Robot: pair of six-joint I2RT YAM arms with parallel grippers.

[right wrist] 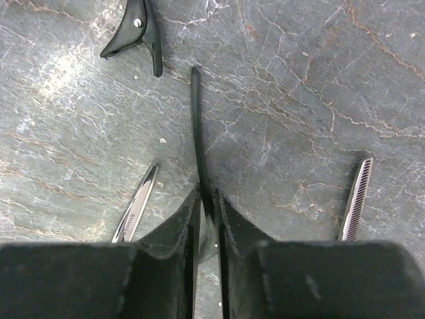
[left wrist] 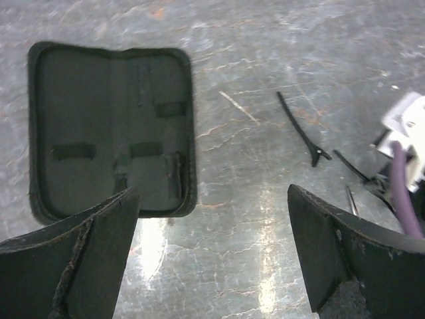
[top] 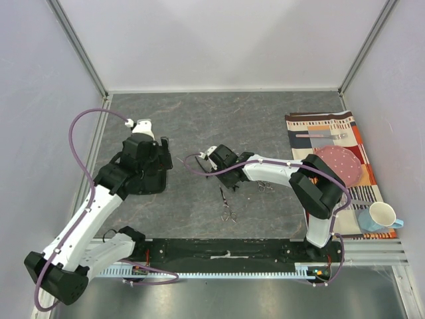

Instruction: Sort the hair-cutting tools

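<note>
Right fingers [right wrist: 176,229]: clamped on thin black clip [right wrist: 197,133], centre of table [top: 199,126]; grip shown best by right wrist. Left fingers [left wrist: 99,232]: apart, near open pouch [left wrist: 109,126]. Scissors [top: 228,207]: on table, whole only from above.

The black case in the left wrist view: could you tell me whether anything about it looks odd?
The case lies open and flat, its elastic straps holding nothing, while a black clip lies loose on the table beside it. Nothing looks torn or spilled.
</note>
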